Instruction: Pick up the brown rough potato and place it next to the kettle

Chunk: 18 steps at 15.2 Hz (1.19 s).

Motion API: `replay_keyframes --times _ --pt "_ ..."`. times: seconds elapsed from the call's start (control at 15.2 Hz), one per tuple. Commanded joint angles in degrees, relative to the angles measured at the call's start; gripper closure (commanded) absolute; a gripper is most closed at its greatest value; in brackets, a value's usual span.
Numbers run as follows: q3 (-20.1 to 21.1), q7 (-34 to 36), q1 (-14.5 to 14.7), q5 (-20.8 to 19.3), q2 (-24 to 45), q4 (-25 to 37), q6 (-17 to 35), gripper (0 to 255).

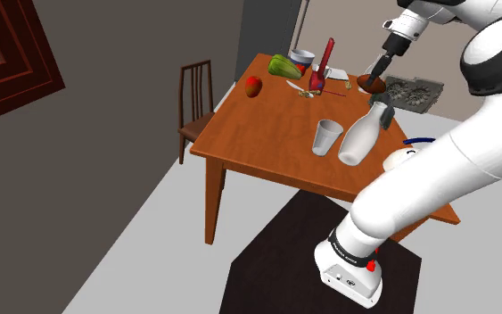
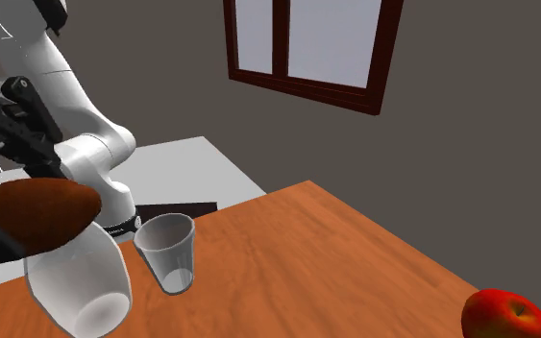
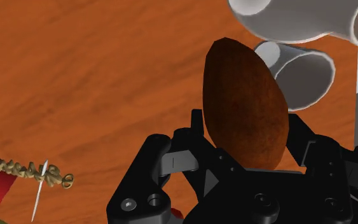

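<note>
My black gripper (image 1: 379,77) is shut on the brown rough potato (image 1: 373,86), which hangs above the far side of the orange-brown table (image 1: 258,125). In the wrist view the fingers (image 3: 195,130) clasp the lower half of the potato (image 3: 244,105) and its pointed end sticks out past them. A white jug-shaped vessel (image 1: 362,136) stands nearer the stand, just below the potato (image 2: 33,216) in the second exterior view. A translucent cup (image 1: 326,136) stands right beside the white vessel (image 2: 76,283).
A red apple (image 1: 253,86) lies near the table's far left edge. A green vegetable (image 1: 283,66), a grey bowl (image 1: 301,56) and a red upright thing (image 1: 326,61) crowd the far end. A chair (image 1: 195,107) stands at the table's left. A white rounded thing with a blue handle (image 1: 407,152) peeks from behind my arm.
</note>
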Motion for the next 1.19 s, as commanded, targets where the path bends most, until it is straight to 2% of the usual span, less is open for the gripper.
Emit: replay_keyframes --times 0.0,0.26,0.4,0.53,0.66,0.73,1.12 --pt "-2.89 -3.74 -0.57 0.36 1.59 1.78 -0.84 255" --pt "-9.78 -12.12 -1.54 3.23 7.19 6.49 -2.63 255" --pt "-13.76 -17.26 -2.49 6.11 11.51 9.37 -3.81 255" --pt "-17.52 -23.25 -4.73 10.40 17.28 12.70 -5.43 255" --pt "-19.63 -29.46 -9.38 15.56 23.88 16.56 -7.64 255" --pt "-19.62 -32.21 -12.64 17.93 26.93 18.68 -8.87 255" --pt "-15.25 -43.32 -34.28 29.04 41.87 34.59 -16.88 255"
